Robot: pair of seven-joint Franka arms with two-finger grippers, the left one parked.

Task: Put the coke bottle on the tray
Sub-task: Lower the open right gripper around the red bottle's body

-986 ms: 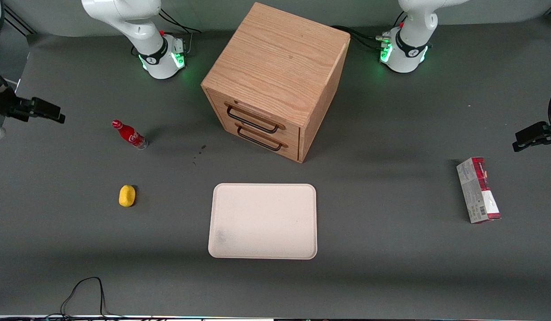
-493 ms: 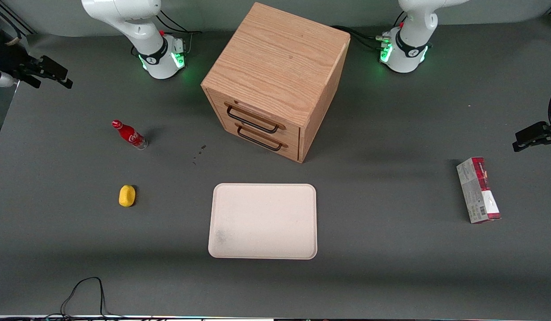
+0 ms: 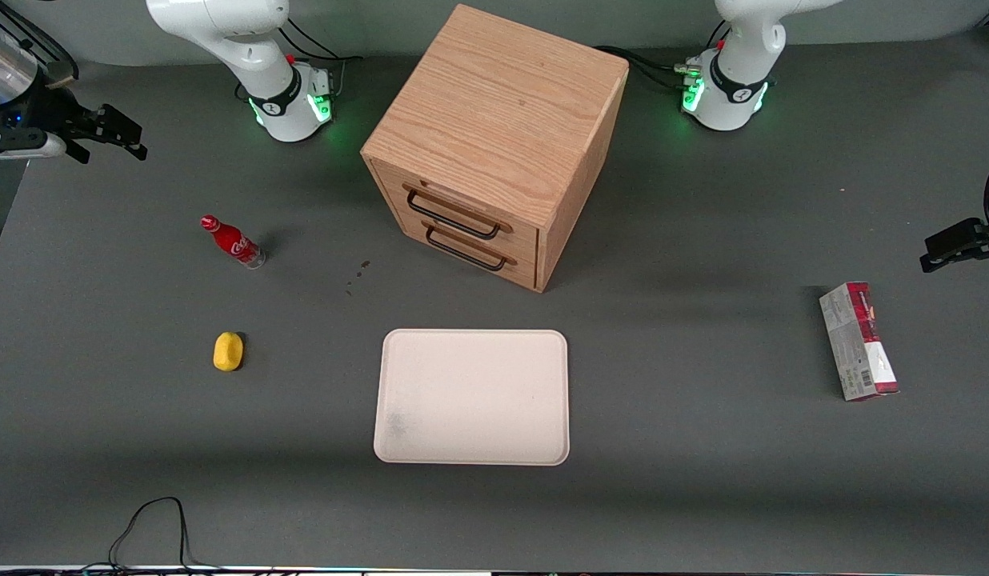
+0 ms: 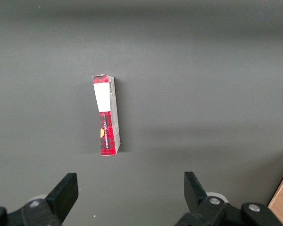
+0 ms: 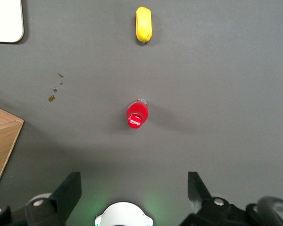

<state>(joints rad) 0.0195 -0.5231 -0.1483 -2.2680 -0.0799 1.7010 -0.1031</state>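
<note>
The coke bottle (image 3: 232,242), small and red with a red cap, stands upright on the grey table toward the working arm's end. In the right wrist view I look down on the coke bottle's cap (image 5: 137,114). My gripper (image 3: 126,134) hangs in the air farther from the front camera than the bottle, apart from it. The gripper (image 5: 134,188) is open, its fingers spread wide with nothing between them. The cream-white tray (image 3: 471,397) lies flat and bare near the table's middle, nearer the front camera than the bottle; one tray corner (image 5: 4,21) shows in the right wrist view.
A wooden drawer cabinet (image 3: 494,144) stands at the middle of the table, its drawers shut. A yellow lump (image 3: 228,351) lies nearer the front camera than the bottle. A red-and-grey carton (image 3: 858,340) lies toward the parked arm's end. Small brown spots (image 3: 357,276) mark the table.
My gripper has moved away from the front camera and a little toward the table's middle, staying apart from the bottle. Bottle and tray have not moved.
</note>
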